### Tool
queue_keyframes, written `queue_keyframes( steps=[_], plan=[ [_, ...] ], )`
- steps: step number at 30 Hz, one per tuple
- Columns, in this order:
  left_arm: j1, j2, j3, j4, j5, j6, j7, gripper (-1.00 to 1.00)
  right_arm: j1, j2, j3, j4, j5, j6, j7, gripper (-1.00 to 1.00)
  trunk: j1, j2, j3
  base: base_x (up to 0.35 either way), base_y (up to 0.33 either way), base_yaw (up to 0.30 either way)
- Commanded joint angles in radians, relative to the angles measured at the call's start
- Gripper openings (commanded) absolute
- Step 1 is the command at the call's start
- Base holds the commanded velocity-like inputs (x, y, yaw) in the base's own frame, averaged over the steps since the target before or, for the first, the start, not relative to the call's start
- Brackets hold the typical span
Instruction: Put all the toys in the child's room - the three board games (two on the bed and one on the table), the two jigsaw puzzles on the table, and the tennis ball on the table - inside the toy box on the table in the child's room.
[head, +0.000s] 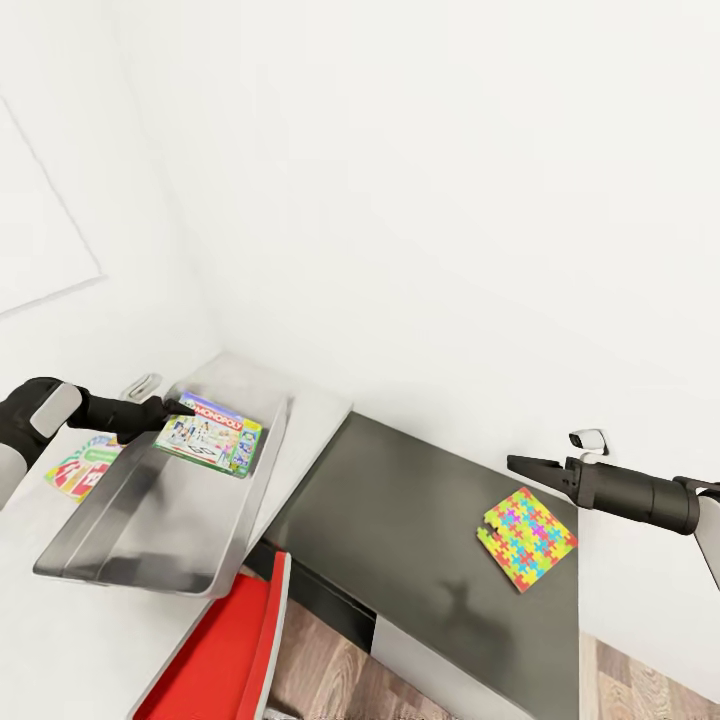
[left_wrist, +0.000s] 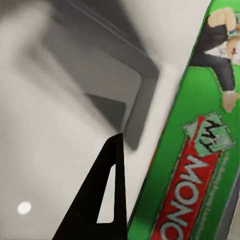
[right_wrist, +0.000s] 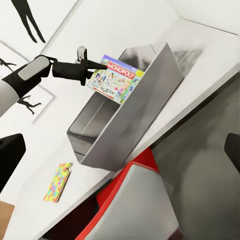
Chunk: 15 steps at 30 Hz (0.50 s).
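Left gripper (head: 182, 407) is clamped on the far-left corner of a Monopoly board game (head: 211, 433), holding it tilted over the open toy box (head: 130, 560). In the right wrist view the game (right_wrist: 116, 78) hangs above the box's far end, lower edge at about rim level (right_wrist: 150, 85). Can't tell if it touches the box floor. The left wrist view shows one dark finger (left_wrist: 100, 200) beside the green Monopoly lid (left_wrist: 200, 150), with the grey box wall behind.

Toy box sits on the pale surface (head: 60, 650) at left, long axis running near-to-far. No toys visible on the part of its floor that shows.

Another board game (head: 83, 467) lies flat on the pale surface just left of the box, near the left arm. In the right wrist view a jigsaw puzzle (right_wrist: 58, 181) lies well clear of the box wall.

A second jigsaw puzzle (head: 527, 537) lies flat on the dark grey top (head: 400, 500) to the right, corners pointing near and far, with nothing touching it.

Right gripper (head: 522, 466) hovers above and just right of that puzzle, pointing left, holding nothing. Fingers look close together in the head view, but the right wrist view shows dark fingers at opposite frame edges; can't tell the opening for certain.

Red chair (head: 235, 650) at the near edge, between the two tops. Wood floor (head: 320, 660) below. White wall behind.
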<state>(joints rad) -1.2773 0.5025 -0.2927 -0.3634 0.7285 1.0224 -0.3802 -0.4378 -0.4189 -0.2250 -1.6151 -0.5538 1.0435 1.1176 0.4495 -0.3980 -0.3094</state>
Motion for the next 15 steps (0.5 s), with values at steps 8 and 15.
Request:
queue_keyframes(
  steps=[8,15],
  plan=[
    [-0.012,0.001,0.009,0.0,-0.007,-0.003,-0.008,-1.0,-0.001,-0.002,-0.002,0.0,0.002,0.004,0.004,1.0,0.001,-0.002,-0.015,0.0,0.0,0.0],
    [-0.021,0.002,0.052,-0.001,-0.008,-0.005,-0.008,-1.0,0.0,-0.003,-0.003,0.0,0.002,0.004,0.004,1.0,0.001,-0.002,-0.025,0.0,0.0,0.0]
  ],
)
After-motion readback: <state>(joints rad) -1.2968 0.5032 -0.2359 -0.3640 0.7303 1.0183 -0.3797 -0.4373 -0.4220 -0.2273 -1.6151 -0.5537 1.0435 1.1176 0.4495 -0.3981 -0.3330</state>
